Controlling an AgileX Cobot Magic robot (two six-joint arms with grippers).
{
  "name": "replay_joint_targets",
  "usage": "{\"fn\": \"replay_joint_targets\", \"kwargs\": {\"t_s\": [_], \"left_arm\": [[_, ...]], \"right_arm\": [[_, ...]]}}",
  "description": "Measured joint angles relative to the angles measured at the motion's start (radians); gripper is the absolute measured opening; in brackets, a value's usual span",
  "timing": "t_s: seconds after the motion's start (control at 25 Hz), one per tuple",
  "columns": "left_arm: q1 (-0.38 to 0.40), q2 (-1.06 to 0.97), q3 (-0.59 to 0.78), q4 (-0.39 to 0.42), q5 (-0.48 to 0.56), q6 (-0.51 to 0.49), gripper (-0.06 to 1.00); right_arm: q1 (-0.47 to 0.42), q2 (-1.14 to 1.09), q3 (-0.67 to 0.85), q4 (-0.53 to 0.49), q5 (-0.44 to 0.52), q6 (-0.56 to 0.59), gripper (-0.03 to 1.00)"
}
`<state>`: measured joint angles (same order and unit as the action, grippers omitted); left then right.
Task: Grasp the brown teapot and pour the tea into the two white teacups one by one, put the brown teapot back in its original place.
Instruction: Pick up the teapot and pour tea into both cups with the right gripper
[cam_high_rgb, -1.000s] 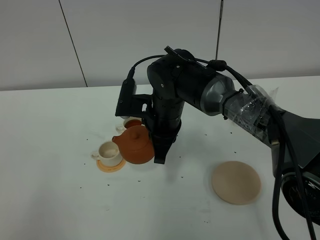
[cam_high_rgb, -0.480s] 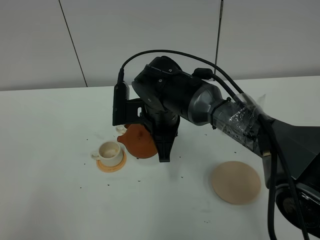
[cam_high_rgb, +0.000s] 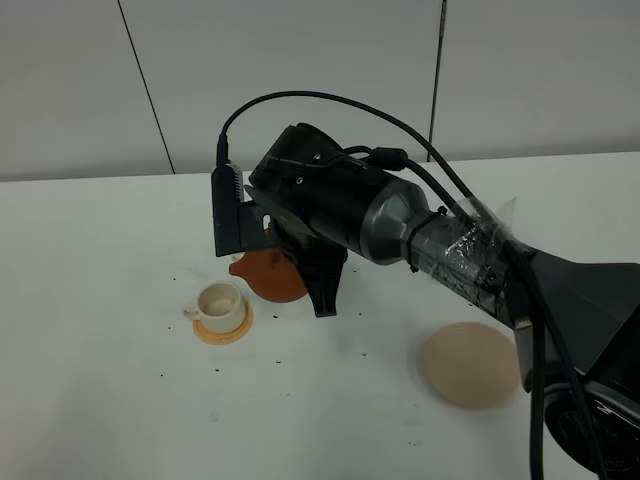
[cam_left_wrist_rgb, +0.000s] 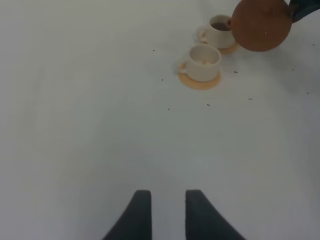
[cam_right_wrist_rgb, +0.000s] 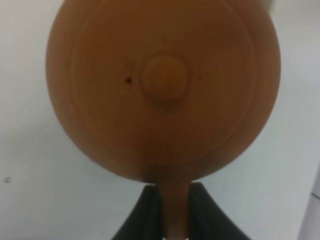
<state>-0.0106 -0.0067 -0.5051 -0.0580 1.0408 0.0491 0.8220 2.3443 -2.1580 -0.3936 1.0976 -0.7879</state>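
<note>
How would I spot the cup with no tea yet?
Find the brown teapot hanging in the black pincer. Two white cups stand by it; the empty cup is the one clear of the pot, pale inside, while its neighbour holds dark tea.

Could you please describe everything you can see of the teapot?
The teapot is round, squat, reddish-brown, matte like clay, with a domed lid, a knob and a small vent hole. The right gripper pinches its handle. It appears lifted off the table, close beside the cup that holds dark tea.
</note>
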Motion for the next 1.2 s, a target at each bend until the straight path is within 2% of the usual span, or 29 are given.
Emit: {"fn": "replay_joint_targets", "kwargs": {"t_s": [0.4,1.2], "left_arm": [[0.0,0.0,0.0,0.0,0.0,0.0,0.24],[0.0,0.0,0.0,0.0,0.0,0.0,0.24]], "right_arm": [[0.024,0.0,0.0,-0.132,-0.032,0.032,0.1],[0.092,0.0,0.0,-0.234,-0.056,0.04,0.1]]}}
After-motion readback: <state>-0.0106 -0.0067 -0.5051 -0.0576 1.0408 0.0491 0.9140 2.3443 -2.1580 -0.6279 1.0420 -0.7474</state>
